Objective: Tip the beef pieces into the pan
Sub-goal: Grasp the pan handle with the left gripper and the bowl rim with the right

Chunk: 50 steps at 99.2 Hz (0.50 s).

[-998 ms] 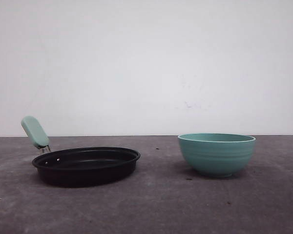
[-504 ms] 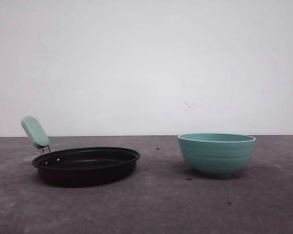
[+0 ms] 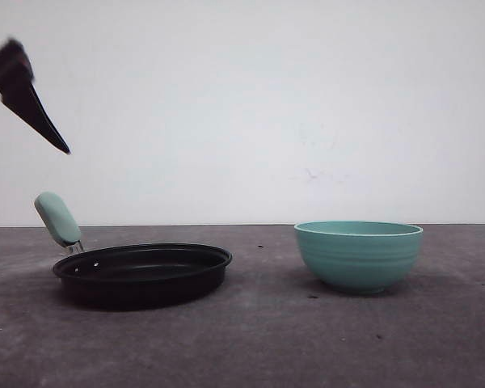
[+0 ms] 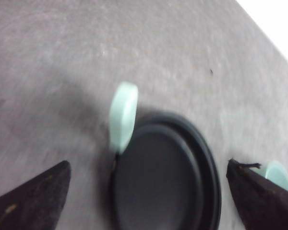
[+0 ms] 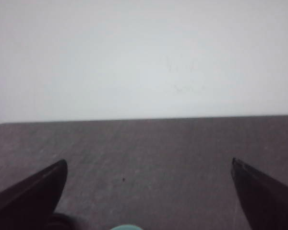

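Front view: the pan (image 3: 142, 273) sits on the dark grey table (image 3: 259, 339) toward its left side, a shallow round black dish with a pale green handle (image 3: 57, 218) rising at a tilt from the rim on the side nearest the left edge. A teal bowl (image 3: 359, 255) stands upright toward the right side, well apart from the pan, with bare table between them. From this low angle the inside of the bowl is hidden, so I cannot tell whether the beef pieces lie in it. The pan, as far as its interior shows, holds nothing.

Above the handle, at the left edge of the table, one dark pointed finger (image 3: 32, 105) of the left claw slants down from the upper corner, well clear of the pan and touching nothing.

In the left wrist view the left claw (image 4: 149, 191) has its two dark fingers wide apart, and between them lie the pan (image 4: 165, 177) and its handle (image 4: 122, 115), seen from above. The picture is blurred, but the black floor of the pan looks bare. A sliver of the teal bowl (image 4: 278, 175) peeps out beside one finger.

In the right wrist view the right claw (image 5: 149, 191) also stands spread, its fingers far apart with nothing between them. It faces the far edge of the table and the white wall (image 5: 144, 57), and a small teal arc, probably the bowl's rim (image 5: 126, 227), shows just below it.
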Each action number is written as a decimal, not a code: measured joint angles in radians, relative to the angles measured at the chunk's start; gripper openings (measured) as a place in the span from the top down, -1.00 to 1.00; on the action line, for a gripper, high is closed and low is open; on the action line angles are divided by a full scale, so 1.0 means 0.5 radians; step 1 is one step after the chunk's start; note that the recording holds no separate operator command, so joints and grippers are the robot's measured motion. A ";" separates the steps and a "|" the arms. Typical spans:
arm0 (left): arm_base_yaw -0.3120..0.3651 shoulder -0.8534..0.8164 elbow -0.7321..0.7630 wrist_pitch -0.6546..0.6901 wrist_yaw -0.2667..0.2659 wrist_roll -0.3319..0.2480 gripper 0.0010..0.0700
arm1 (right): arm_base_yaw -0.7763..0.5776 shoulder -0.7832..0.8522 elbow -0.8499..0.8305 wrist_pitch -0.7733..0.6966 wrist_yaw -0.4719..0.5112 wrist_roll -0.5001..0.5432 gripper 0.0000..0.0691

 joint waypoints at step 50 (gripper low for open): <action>-0.034 0.798 0.002 0.723 0.155 -0.401 0.18 | 0.000 0.000 -0.001 -0.204 0.000 -0.001 -0.98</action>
